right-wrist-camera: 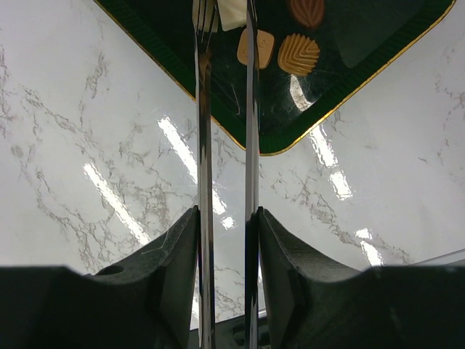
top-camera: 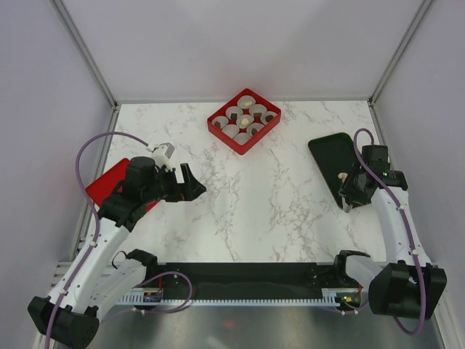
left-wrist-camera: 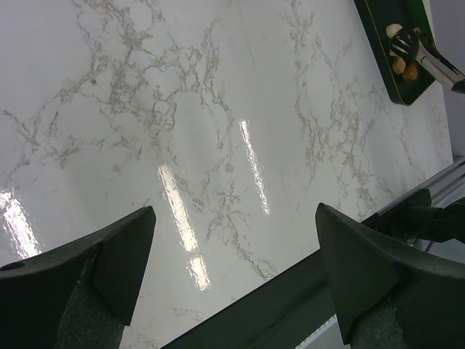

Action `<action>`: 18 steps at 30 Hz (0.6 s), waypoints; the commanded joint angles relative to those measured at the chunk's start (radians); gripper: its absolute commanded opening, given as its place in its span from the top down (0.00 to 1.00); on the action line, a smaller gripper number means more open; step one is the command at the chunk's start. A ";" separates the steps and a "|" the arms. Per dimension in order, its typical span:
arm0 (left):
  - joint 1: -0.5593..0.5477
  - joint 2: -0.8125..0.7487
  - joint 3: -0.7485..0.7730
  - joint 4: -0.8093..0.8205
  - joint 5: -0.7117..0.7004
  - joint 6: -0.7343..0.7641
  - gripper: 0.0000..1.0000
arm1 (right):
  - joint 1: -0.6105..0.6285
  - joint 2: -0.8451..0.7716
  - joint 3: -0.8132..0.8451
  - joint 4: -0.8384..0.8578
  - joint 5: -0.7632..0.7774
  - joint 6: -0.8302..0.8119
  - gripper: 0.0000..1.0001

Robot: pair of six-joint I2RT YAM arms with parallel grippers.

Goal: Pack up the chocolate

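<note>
Steel tweezers (right-wrist-camera: 203,145) in right jaws | ribbed tan chocolate (right-wrist-camera: 298,54) | glossy green tray (right-wrist-camera: 363,43)

The left gripper (left-wrist-camera: 234,218) stands wide apart, its two dark fingers (left-wrist-camera: 102,262) filling the lower left and lower right corners above a white marble table (left-wrist-camera: 182,109). At the upper right corner lies a dark green tray (left-wrist-camera: 376,25) holding a few pieces of chocolate (left-wrist-camera: 399,65), one pale and two tan-brown. The forked tip of the tweezers (left-wrist-camera: 434,62) sits just beside them.
</note>
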 commanded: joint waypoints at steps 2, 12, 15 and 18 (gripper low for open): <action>-0.002 0.004 -0.004 0.024 0.022 0.038 0.00 | -0.012 -0.007 -0.005 0.030 -0.007 -0.003 0.56; -0.002 0.012 -0.004 0.027 0.027 0.038 0.00 | -0.017 -0.032 0.010 0.036 -0.088 0.005 0.60; -0.002 0.012 -0.001 0.027 0.028 0.038 0.00 | -0.017 -0.032 0.013 0.035 -0.105 0.011 0.60; -0.002 0.015 -0.003 0.027 0.027 0.038 0.00 | -0.017 -0.030 0.016 0.036 -0.114 0.013 0.61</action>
